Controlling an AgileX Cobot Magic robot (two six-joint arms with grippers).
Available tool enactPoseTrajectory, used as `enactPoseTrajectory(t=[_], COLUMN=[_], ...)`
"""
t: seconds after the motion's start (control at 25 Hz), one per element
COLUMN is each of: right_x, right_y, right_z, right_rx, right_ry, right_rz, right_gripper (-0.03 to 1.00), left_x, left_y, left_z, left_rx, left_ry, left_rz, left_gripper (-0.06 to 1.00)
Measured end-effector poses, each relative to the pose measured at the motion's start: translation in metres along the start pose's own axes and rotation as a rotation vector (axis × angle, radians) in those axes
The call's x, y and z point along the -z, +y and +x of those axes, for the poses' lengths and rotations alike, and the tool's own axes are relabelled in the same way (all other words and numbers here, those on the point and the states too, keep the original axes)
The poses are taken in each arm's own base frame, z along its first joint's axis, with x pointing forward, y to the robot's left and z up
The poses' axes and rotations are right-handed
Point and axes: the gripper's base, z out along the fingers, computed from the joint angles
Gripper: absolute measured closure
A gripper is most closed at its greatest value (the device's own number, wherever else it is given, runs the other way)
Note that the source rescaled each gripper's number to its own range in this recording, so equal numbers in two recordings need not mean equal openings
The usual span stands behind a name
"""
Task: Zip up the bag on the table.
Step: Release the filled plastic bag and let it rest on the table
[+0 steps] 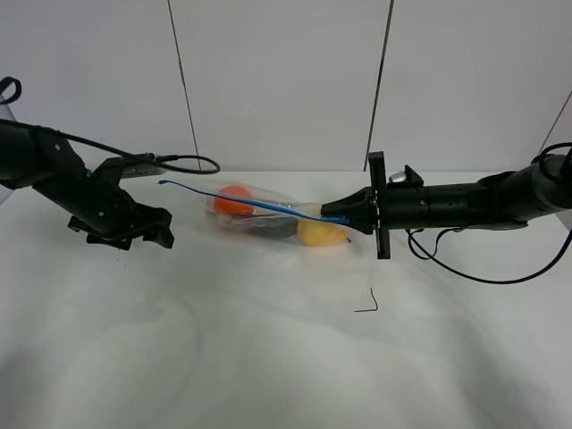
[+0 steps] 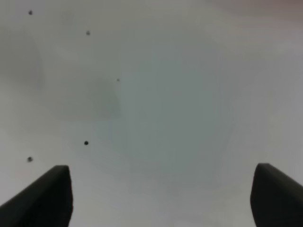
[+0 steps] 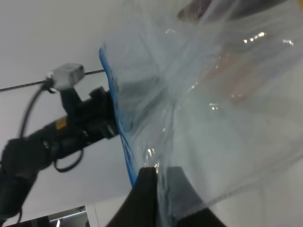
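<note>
Bag (image 1: 268, 214): where?

Lying on the white tabletop (image 1: 268, 357), behind the bent black mark (image 1: 368, 304) and to its left in the high view. Clear and crinkled, with an orange item (image 1: 235, 200), a dark purple item (image 1: 268, 227) and a yellow item (image 1: 320, 234) showing through.

And the blue zipper strip (image 1: 241, 202)?

Stretched along the bag's back edge, slanting leftward and away from the mark. Cannot tell whether sealed or not.

Right claw (image 1: 338, 215)?

Just behind the mark, a little to its left, reaching in level from the right. Clenched on the bag at the strip's end nearest the mark. Up close, fingers (image 3: 147, 198) pinched together on the crinkled plastic right beside the blue edge.

Left claw (image 1: 156, 231)?

Far to the left of the mark, beyond the strip's far end and apart from the bag. Low over the tabletop, though cannot tell whether touching it. Released: fingers (image 2: 47, 198) spread wide, with only bare white surface and a few dark specks (image 2: 85, 143) ahead of them.
</note>
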Motion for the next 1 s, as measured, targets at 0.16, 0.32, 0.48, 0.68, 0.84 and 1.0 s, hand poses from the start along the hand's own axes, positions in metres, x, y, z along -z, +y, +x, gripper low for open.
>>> enactPoseTrajectory(t=[0.16,0.32,0.48,0.68,0.84,1.0], right_x=[0.0,0.0,0.0,0.0,0.0,0.0], right_y=[0.0,0.0,0.0,0.0,-0.001,-0.001], right_z=[0.0,0.0,0.0,0.0,0.001,0.001], right_rx=[0.0,0.0,0.0,0.001,0.003,0.006], right_ry=[0.0,0.0,0.0,0.002,0.006,0.01], right_rz=[0.0,0.0,0.0,0.002,0.006,0.011], right_gripper=[0.97,0.97,0.97,0.97,0.97,0.97], left_x=[0.017,0.031,0.038,0.041,0.043,0.046], left_y=[0.007,0.012,0.015,0.015,0.023,0.033], left_z=[-0.019,-0.023,-0.021,-0.014,-0.011,-0.008], left_rx=[-0.004,-0.003,0.021,0.037,0.061,0.07], left_ry=[0.045,0.146,0.243,0.32,0.352,0.386], left_rz=[-0.009,-0.068,-0.116,-0.115,-0.119,-0.136], left_gripper=[-0.05,-0.05,-0.05,-0.05,-0.05,-0.05])
